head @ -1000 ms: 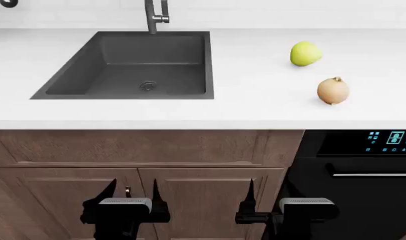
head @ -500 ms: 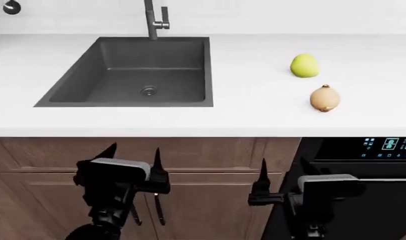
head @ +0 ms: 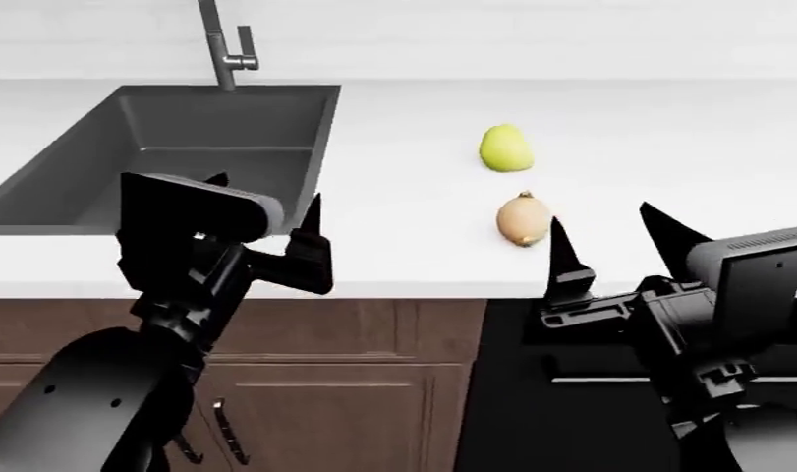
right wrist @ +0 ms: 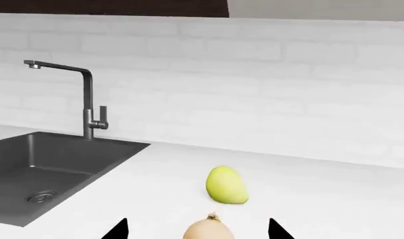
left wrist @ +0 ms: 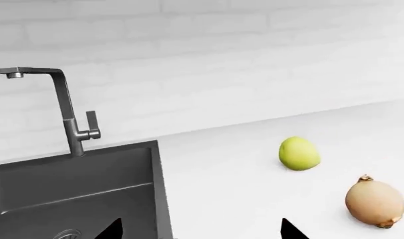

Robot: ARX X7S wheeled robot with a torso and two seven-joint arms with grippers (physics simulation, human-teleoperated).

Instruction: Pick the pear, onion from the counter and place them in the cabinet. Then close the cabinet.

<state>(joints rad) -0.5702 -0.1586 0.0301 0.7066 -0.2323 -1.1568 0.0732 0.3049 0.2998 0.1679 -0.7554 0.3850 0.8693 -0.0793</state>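
The yellow-green pear (head: 504, 147) lies on the white counter (head: 412, 197), right of the sink. The tan-brown onion (head: 523, 219) lies just in front of it, nearer the counter's front edge. My right gripper (head: 610, 246) is open and empty at the front edge, just right of the onion. In the right wrist view the onion (right wrist: 208, 230) sits between its spread fingertips (right wrist: 198, 231), with the pear (right wrist: 225, 185) behind. My left gripper (head: 260, 214) is open and empty over the sink's front right corner. The left wrist view shows the pear (left wrist: 299, 153) and the onion (left wrist: 375, 201).
A dark grey sink (head: 175, 157) with a faucet (head: 224, 44) takes up the counter's left. Brown base cabinet doors (head: 332, 413) with handles lie under the counter. A black appliance front (head: 569, 413) is under the counter at the right. A white tiled wall backs the counter.
Both grippers have risen from in front of the cabinet doors to counter height. The view has shifted right, so the sink, pear and onion now sit further left.
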